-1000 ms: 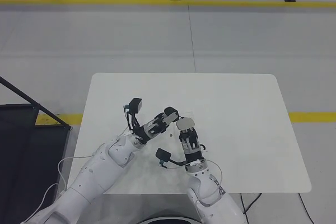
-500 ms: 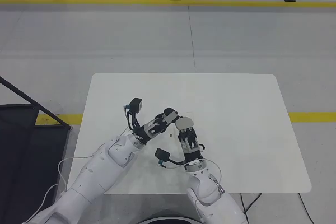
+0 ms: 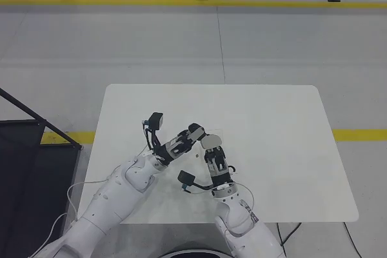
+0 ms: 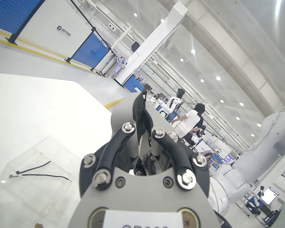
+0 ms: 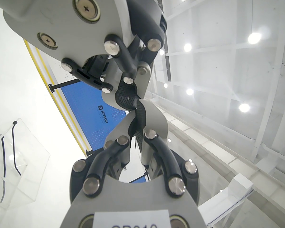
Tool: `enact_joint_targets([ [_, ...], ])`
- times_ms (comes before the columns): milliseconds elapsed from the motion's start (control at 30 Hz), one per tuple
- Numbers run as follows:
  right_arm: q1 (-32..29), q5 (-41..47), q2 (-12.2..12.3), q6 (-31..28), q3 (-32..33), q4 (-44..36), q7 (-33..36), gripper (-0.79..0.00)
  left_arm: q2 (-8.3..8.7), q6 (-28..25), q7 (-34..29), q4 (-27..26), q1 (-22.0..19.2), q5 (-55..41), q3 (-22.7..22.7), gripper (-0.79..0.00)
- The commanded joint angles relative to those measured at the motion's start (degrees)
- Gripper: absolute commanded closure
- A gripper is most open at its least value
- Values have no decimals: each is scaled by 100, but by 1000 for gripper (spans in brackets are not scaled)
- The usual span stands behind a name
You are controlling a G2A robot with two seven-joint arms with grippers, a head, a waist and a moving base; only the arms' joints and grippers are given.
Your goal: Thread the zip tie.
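Both tools are drawn narrow. The left gripper (image 4: 142,106) is seen with its black pads (image 4: 138,110) pressed together, and the right gripper (image 5: 138,117) is likewise closed down to its tips. The two are held nose to nose above the near middle of the white table (image 3: 277,129), with the tips touching or just short of it. Whether a tie is pinched between either pair of pads cannot be told, as only dark pad material and a thin dark fray are made out there.

Two black zip ties (image 4: 45,177) are counted, laid loose and side by side in one clear tray (image 4: 38,150). The tray is set on the table close to the grippers.

The step in hand is judged to be the threading itself, with tail brought to head at the point where the tips meet. That is inferred from the pose, not seen. If a tie is held, fine alignment of its tail with the head's slot is called for next, followed by a short push through. If none is held, one must first be picked from the tray.

Counted in all: two grippers, one tray, two ties, one table.
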Motion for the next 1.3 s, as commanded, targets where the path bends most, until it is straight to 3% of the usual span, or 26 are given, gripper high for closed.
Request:
enact_joint_targets([
  [0,4,0,6,-4,-11,-1,3,-92,-8,0,18,-3,5,23,-2,0],
  [100,11,0,14,-15,-26,5,4,-111,-15,0,11,-3,8,41,-1,0],
  [167,11,0,18,-26,-31,2,26,-188,-17,0,45,6,2,79,-29,0],
  [200,11,0,18,-31,-31,-3,43,-329,-16,0,103,17,-5,144,-71,0],
  [233,11,0,20,-27,-28,-10,63,-582,-14,0,179,22,-11,233,-121,0],
  [267,4,0,22,-14,-23,-23,76,-686,-11,0,261,17,-13,327,-175,0],
  [367,-49,0,43,41,51,-90,116,-785,14,0,566,-17,-11,712,-402,0],
  [733,-440,33,172,-230,482,-569,-113,-785,182,0,1116,-147,64,2031,-1161,0],
  [833,-569,456,241,-747,625,-817,-810,-785,245,171,1297,-158,80,3155,-1475,0],
  [967,-820,673,403,-1945,1101,-1377,-1771,-785,307,436,1764,-349,247,4436,-1731,0],
  [1033,-820,673,403,-1945,1101,-1377,-1771,-785,336,541,2052,-448,325,4771,-1881,0],
  [1267,-820,673,403,-1945,1101,-1377,-1771,-785,336,541,2052,-448,325,4771,-1881,0],
])
